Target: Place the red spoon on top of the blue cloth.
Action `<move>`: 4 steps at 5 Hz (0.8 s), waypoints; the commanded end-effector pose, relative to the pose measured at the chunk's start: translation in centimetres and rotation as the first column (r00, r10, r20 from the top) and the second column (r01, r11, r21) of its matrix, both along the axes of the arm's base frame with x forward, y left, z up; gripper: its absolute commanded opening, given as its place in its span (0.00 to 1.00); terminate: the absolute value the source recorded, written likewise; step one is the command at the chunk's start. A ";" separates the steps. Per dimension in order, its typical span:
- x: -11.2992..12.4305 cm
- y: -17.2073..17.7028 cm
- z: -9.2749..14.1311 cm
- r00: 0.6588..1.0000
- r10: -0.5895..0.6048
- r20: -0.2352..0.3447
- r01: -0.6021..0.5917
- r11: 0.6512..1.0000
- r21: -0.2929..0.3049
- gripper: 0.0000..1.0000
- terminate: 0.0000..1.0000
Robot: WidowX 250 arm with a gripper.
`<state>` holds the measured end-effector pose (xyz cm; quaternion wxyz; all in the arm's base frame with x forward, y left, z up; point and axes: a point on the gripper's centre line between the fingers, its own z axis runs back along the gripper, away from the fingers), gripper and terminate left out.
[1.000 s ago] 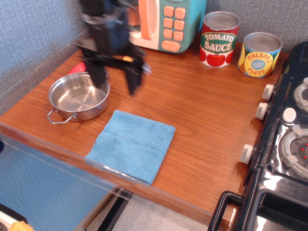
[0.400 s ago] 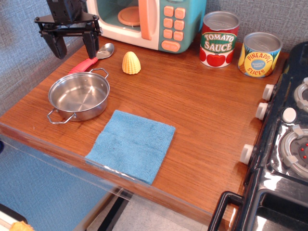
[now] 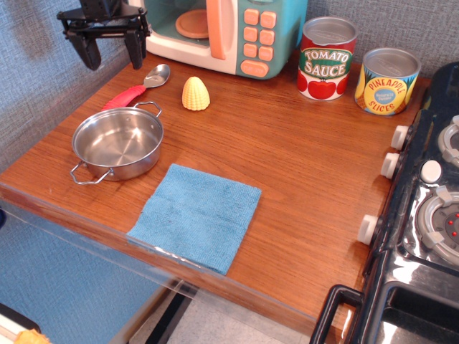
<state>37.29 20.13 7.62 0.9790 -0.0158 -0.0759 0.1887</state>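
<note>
The red spoon (image 3: 135, 89) lies on the wooden counter at the back left, its silver bowl toward the toy microwave and its red handle partly behind the steel pot's rim. The blue cloth (image 3: 196, 215) lies flat near the counter's front edge, right of the pot. My black gripper (image 3: 112, 51) hangs open and empty above the back left corner, a little behind and left of the spoon, not touching it.
A small steel pot (image 3: 117, 144) stands left of the cloth. A yellow toy corn piece (image 3: 195, 94) sits beside the spoon. A toy microwave (image 3: 222, 32) and two cans, tomato sauce (image 3: 326, 59) and pineapple slices (image 3: 387, 80), line the back. A toy stove (image 3: 423, 208) fills the right side.
My gripper has moved from above the pot and corn to the back left corner. The spoon and corn, hidden before, now show.
</note>
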 end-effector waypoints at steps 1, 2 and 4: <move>1.4 0.6 -1.3 0.997 -0.068 -0.031 0.069 0.997 0.023 1.00 0.00; 1.4 0.8 -3.1 0.995 -0.080 -0.062 0.080 0.997 0.009 1.00 0.00; 1.2 0.8 -5.7 0.984 -0.077 -0.159 0.079 0.997 0.008 0.00 0.00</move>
